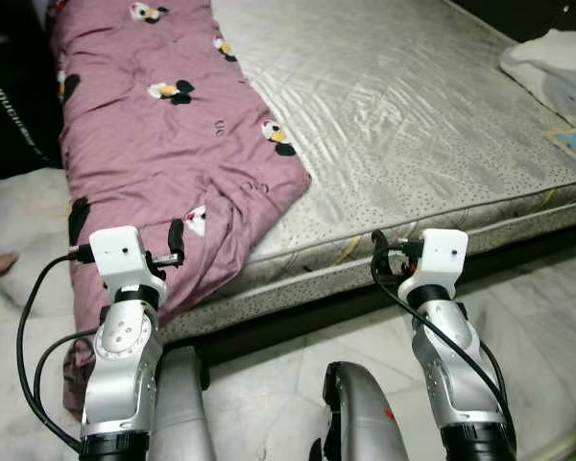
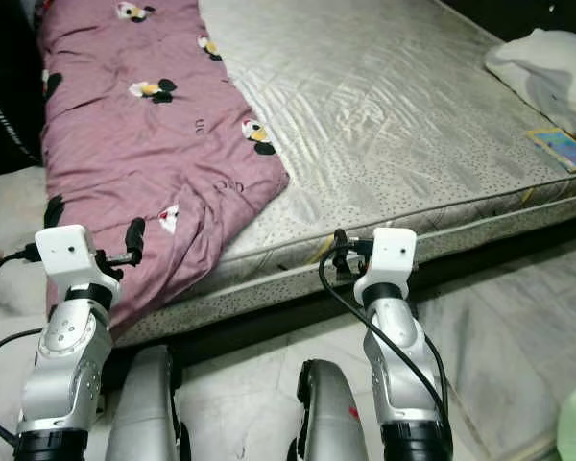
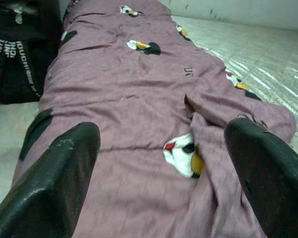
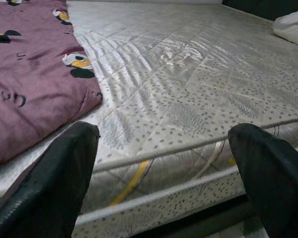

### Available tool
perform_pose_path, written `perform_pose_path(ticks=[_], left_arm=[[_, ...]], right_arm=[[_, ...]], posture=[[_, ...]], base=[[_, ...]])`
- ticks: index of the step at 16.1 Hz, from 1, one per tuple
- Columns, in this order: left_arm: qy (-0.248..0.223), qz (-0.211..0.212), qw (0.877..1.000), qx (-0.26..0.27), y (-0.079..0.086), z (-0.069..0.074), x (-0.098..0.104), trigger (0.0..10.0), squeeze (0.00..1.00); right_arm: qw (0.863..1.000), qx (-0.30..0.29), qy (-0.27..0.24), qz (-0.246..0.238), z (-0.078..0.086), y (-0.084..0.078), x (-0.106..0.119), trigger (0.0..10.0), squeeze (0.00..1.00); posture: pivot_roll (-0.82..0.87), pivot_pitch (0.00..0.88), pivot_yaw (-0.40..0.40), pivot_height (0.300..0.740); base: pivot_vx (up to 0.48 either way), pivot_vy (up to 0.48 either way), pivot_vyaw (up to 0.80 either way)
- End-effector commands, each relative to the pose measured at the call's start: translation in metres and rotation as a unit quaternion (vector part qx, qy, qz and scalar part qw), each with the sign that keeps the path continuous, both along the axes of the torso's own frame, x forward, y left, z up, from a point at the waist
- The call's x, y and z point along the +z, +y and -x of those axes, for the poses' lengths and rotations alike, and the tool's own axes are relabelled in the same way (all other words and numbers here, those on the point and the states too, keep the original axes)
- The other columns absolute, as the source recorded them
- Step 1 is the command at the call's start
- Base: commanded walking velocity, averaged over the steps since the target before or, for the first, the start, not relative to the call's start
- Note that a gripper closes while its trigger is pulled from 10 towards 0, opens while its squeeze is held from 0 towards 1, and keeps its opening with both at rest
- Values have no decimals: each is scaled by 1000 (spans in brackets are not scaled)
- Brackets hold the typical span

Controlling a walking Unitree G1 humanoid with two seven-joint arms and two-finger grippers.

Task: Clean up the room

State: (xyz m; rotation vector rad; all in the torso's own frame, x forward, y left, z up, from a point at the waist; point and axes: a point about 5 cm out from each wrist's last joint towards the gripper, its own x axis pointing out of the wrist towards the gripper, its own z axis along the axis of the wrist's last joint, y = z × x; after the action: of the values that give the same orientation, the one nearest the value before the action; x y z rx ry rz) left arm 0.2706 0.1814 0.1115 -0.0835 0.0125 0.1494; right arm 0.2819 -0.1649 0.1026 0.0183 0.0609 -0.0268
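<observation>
Floor (image 1: 547, 298) of pale tile runs along the near edge of the mattress (image 1: 413, 115), with bare room at lower right of the head views. Left gripper (image 3: 164, 163) hovers at lower left, fingers spread wide and released, just above the hanging end of the blanket (image 1: 163, 144). Right gripper (image 4: 164, 168) hovers right of centre, also spread and holding nothing, facing the mattress side seam. The mauve blanket, printed with black, white and yellow cartoon figures, lies rumpled along the mattress's left half and spills over its near edge toward the floor. A white pillow (image 1: 557, 67) rests at upper right, a small colourful booklet (image 1: 574, 146) near it. A black bag (image 3: 15, 54) stands at far left.
</observation>
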Motion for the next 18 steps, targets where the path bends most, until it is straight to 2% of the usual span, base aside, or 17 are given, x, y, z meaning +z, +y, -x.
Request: perform_pose_path(ticks=[1, 5, 10, 13, 15, 18], left_arm=[[-11, 4, 1000, -7, -3, -2, 5, 10000, 0], [-8, 7, 1000, -7, -4, -2, 4, 10000, 0], [6, 14, 1000, 6, -5, -4, 2, 10000, 0], [34, 34, 998, 37, 3, -5, -5, 10000, 0], [52, 50, 995, 73, 14, -6, -10, 10000, 0], [69, 55, 992, 92, 25, -8, -14, 10000, 0]], right_arm=[[1000, -5, -7, 4, -1, -4, 4, 10000, 0], [1000, -3, -8, 4, -2, -4, 4, 10000, 0], [1000, -4, -7, 3, -2, -4, 4, 10000, 0], [1000, -5, -7, 2, -2, -3, 4, 10000, 0], [1000, -2, -6, 1, 0, -4, 5, 10000, 0], [1000, -9, -4, 3, 8, -11, 6, 10000, 0]], posture=[[-33, 80, -78, 555], [-34, 79, -77, 555], [-36, 79, -76, 555], [-35, 79, -76, 555], [-42, 84, -75, 555], [-64, 111, -83, 520]], base=[[398, 0, 0], [376, 0, 0], [0, 0, 0], [0, 0, 0], [0, 0, 0], [0, 0, 0]])
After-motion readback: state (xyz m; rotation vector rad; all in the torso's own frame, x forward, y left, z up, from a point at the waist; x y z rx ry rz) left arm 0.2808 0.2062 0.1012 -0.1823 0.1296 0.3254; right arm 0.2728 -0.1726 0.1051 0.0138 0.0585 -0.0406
